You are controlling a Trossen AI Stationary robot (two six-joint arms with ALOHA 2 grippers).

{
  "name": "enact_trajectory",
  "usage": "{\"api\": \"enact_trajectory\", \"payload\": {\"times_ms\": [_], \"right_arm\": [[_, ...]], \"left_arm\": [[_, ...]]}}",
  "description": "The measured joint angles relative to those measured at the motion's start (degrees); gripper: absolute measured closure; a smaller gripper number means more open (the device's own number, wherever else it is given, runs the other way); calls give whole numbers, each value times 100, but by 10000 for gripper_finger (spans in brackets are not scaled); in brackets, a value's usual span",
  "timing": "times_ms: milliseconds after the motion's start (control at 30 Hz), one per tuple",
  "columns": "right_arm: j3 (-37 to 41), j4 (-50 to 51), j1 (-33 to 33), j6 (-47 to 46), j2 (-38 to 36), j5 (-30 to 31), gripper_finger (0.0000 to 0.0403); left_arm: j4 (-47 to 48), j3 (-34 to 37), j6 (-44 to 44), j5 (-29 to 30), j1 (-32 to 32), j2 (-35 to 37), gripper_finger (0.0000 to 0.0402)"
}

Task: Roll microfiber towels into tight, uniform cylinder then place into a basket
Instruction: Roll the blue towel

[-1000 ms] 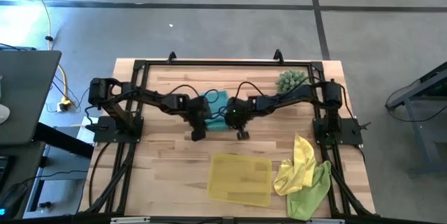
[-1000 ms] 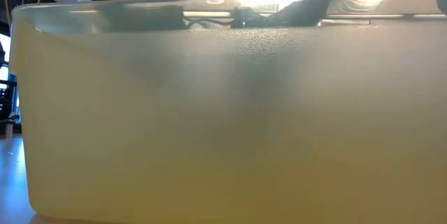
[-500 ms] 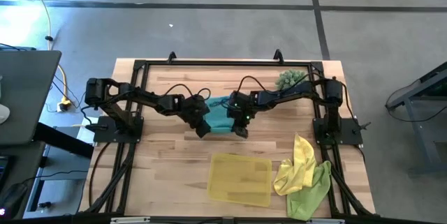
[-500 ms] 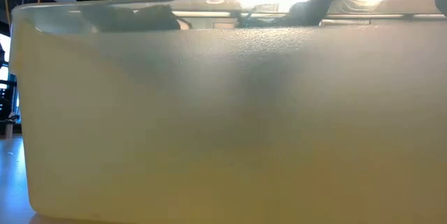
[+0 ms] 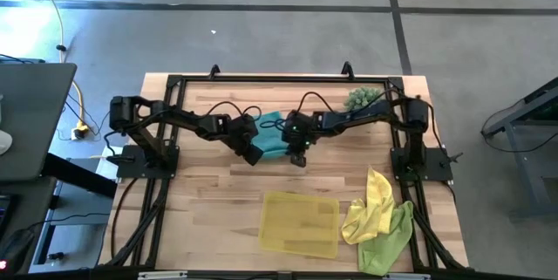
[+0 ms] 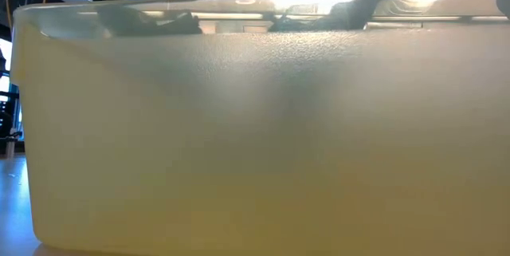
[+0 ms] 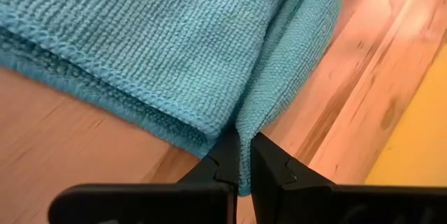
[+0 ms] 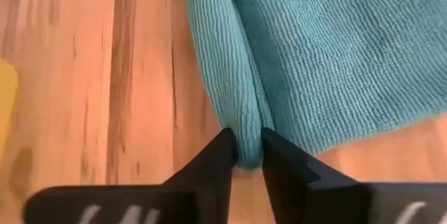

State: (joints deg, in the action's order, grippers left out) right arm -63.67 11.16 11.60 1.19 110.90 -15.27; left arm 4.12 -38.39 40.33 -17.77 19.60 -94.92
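Left to right: our left gripper (image 5: pixel 253 153) pinches the teal towel (image 5: pixel 272 136) edge, jaws pressed together on it; our right gripper (image 5: pixel 297 156) nips a fold. The towel lies at table centre, the basket (image 5: pixel 301 224) at six o'clock. Rolling appears under way; next calls for even, matched turning.

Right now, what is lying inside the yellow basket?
From above, the yellow basket seems to hold no towel; only its floor shows. The teal towel is apart from it, pinched by both grippers. In the low view its cloudy wall hides the inside.
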Motion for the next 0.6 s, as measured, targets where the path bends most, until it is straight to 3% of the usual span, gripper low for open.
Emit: {"api": "enact_trajectory", "payload": {"times_ms": [200, 400, 600], "right_arm": [[21, 548, -30, 899, -495, 38, 282], [18, 342, -543, 2415, -607, 109, 280], [12, -466, -924, 2838, -156, 1817, 282]], "left_arm": [[-6, 0, -89, -52, 26, -104, 397], [-15, 4, -108, -96, 69, -113, 397], [-24, 9, -152, -97, 69, -120, 397]]}}
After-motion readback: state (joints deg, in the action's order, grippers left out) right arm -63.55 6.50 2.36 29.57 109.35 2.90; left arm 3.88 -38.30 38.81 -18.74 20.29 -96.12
